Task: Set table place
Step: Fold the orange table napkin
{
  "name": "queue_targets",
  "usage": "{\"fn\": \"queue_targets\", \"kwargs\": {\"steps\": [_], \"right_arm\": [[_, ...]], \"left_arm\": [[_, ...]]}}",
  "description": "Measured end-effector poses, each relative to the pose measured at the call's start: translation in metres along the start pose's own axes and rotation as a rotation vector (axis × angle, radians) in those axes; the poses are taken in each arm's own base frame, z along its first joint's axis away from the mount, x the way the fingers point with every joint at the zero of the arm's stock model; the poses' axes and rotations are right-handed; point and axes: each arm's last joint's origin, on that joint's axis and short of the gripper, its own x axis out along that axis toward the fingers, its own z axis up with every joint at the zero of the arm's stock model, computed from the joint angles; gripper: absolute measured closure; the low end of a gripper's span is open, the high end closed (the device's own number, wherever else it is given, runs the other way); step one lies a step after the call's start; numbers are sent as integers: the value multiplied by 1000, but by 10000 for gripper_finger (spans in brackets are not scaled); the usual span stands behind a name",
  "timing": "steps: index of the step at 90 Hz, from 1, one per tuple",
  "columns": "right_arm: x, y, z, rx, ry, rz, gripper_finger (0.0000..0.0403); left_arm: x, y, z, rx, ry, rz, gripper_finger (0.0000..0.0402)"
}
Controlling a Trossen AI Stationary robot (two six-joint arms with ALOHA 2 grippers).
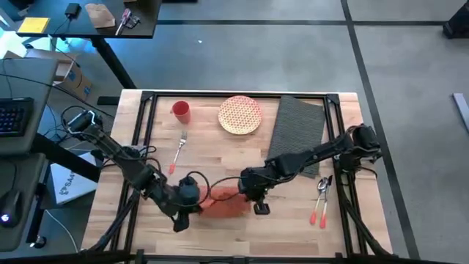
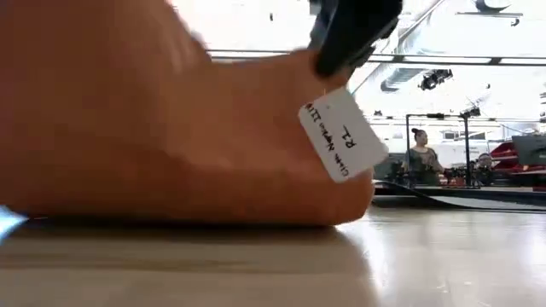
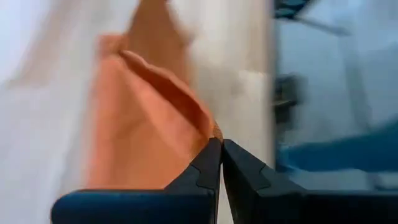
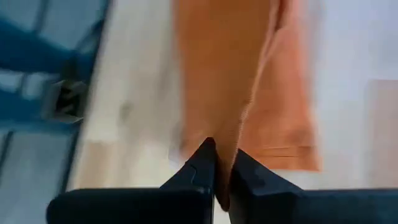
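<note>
Rust-orange napkin [image 1: 223, 203] bunched between both grippers on the table [image 1: 293, 227], pinched by left gripper [image 3: 221, 149] at one edge and right gripper [image 4: 222, 155] at the other, fingers pressed together on cloth. Beyond the fingers: fork [image 1: 179, 150], red cup [image 1: 181, 111], patterned plate [image 1: 239, 114]. Dark grey placemat [image 1: 299, 132] behind the right arm, long axis slightly tilted. Utensils [image 1: 320, 199] beside.

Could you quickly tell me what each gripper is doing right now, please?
Left gripper: shut on the orange napkin.
Right gripper: shut on the same napkin.
</note>
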Motion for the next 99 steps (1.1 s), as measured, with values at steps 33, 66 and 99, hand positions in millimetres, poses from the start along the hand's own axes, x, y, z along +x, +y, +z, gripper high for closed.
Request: {"fn": "queue_targets", "kwargs": {"steps": [33, 66, 99], "right_arm": [[42, -28, 1, 59, 9, -29, 403], [76, -45, -5, 163, 8, -98, 390], [41, -41, 5, 324, -48, -127, 233]], "left_arm": [[29, 28, -37, -134, 128, 141, 401], [46, 57, -72, -228, 215, 261, 398], [36, 61, -78, -323, 398, 268, 309]]}}
